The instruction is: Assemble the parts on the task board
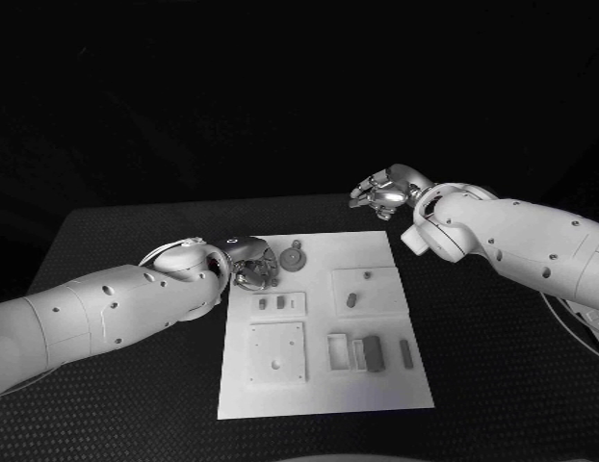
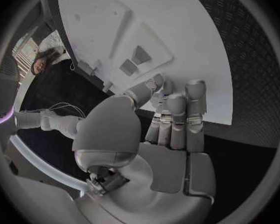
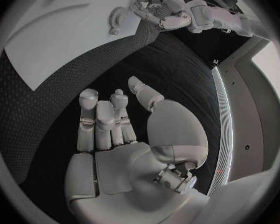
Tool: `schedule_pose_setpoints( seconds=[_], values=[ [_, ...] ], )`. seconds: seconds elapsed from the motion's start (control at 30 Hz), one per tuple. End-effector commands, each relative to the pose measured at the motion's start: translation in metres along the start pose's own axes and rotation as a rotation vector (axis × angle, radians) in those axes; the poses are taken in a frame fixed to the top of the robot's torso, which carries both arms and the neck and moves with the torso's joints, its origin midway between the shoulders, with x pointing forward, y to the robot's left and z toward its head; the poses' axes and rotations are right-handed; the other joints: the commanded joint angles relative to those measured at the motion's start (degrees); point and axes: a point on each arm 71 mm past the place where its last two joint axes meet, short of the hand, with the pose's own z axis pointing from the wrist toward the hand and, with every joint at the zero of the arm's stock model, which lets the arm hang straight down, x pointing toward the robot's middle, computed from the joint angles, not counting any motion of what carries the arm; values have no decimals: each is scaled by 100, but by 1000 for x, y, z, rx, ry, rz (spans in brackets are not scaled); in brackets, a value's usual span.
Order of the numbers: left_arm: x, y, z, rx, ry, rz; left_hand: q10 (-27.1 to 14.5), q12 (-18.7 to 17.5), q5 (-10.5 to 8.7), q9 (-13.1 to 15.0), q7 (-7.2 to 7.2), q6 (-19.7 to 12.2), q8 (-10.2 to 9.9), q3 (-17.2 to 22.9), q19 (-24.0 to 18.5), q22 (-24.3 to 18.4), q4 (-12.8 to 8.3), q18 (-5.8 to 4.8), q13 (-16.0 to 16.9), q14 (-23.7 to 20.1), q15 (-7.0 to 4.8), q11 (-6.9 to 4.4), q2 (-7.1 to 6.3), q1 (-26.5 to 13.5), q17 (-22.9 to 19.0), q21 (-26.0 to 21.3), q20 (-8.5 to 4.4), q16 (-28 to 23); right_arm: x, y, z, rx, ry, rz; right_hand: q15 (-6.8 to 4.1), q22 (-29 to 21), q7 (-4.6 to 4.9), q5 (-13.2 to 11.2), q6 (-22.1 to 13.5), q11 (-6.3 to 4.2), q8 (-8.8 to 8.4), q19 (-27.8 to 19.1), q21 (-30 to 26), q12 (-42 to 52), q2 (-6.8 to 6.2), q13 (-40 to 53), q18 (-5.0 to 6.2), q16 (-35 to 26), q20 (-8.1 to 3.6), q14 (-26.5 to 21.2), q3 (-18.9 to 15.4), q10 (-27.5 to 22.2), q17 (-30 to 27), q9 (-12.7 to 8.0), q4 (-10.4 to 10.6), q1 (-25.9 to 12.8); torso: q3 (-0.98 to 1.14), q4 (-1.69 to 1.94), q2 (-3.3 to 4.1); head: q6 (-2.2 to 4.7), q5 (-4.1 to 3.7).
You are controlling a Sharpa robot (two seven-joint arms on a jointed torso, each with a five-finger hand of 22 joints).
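Observation:
The white task board lies mid-table, also in the left wrist view and the right wrist view. A round toothed part sits near its far left corner. Small dark parts stand further in: two pegs, a slug and oblong blocks. My left hand rests at the board's left edge beside the toothed part, thumb drawn against the fingers, with nothing visible between them. My right hand hangs over the black table beyond the far right corner, thumb apart, holding nothing.
A raised square plate and an open rectangular frame occupy the board's near half, with a thin bar to their right. Black textured table surrounds the board on all sides.

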Motion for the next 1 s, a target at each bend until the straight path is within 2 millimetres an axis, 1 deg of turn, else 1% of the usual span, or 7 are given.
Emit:
schedule_pose_setpoints(
  seconds=[0.03,0.2,0.47,0.63,0.73,0.8,1.0],
  values=[
    [-2,5,-3,-14,-27,-14,-21,23,20,-5,3,-23,-34,-24,-3,106,11,822,13,-21,22,1,-53,15,-7,-30,55,-12,0,-1,-1,-9,22,-14,-4,74,55,14,-24,3,-28,-1,-10,26,16,-8,258,-17,-49,-49,-17,-32,8,9,-15,14,-3,2,1,16,-5],
    [-8,24,-13,-69,-77,-150,47,55,26,47,58,245,151,46,-90,83,59,802,58,-111,14,-10,35,5,-52,-98,73,-104,-6,-4,-3,-43,12,-113,5,75,63,14,-39,11,-36,-49,-31,8,-18,-20,258,-38,-43,-87,1,-80,5,8,-27,89,-8,4,-4,34,-15],
    [-33,58,-33,-142,-203,-681,72,79,13,64,24,339,289,-27,-681,-185,127,609,153,-640,53,18,-37,-296,-352,-676,201,-772,-9,-10,-12,-127,72,-277,41,31,93,12,-80,44,-51,-404,-247,-361,-66,-325,251,-351,114,-395,18,-354,-126,16,-27,304,-5,16,-8,102,-116],
    [-42,69,-43,-100,-245,-980,15,216,25,61,34,286,327,-213,-1132,-474,145,445,235,-1036,129,66,1,-544,-597,-1181,308,-1351,-7,-21,-23,-145,104,-370,117,-57,123,8,-127,106,-63,-815,-546,-1122,-131,-1019,226,-856,332,-725,42,-740,-481,20,7,436,-9,11,-2,139,-150],
    [-44,70,-47,-60,-260,-1080,-105,288,37,55,43,240,356,-364,-1336,-711,93,334,271,-1193,211,120,60,-660,-757,-1522,355,-1771,-5,-31,-31,-161,114,-459,239,-45,250,17,-246,227,-110,-845,-550,-2447,-150,-2193,258,-861,386,-706,140,-992,-582,-18,-15,519,-12,7,-2,156,-164],
    [-45,70,-49,-24,-258,-1125,-160,315,37,53,38,240,383,-449,-1466,-831,64,269,273,-1303,278,145,92,-730,-829,-1704,384,-1993,-2,-36,-35,-172,118,-507,288,-24,255,10,-233,281,-60,-685,-464,-3361,-213,-3248,258,-754,342,-530,102,-494,-702,-52,-67,614,-18,5,-4,165,-179],
    [-46,68,-53,31,-249,-1230,-359,212,52,20,29,159,387,-652,-1633,-1091,7,184,176,-1422,425,239,175,-875,-963,-2045,461,-2471,14,-48,-47,-204,160,-642,337,-40,222,14,-53,361,65,-507,-427,-4045,-190,-3918,258,-667,269,-324,90,-299,-834,-71,-26,708,-21,-9,-4,186,-181]
  ],
)
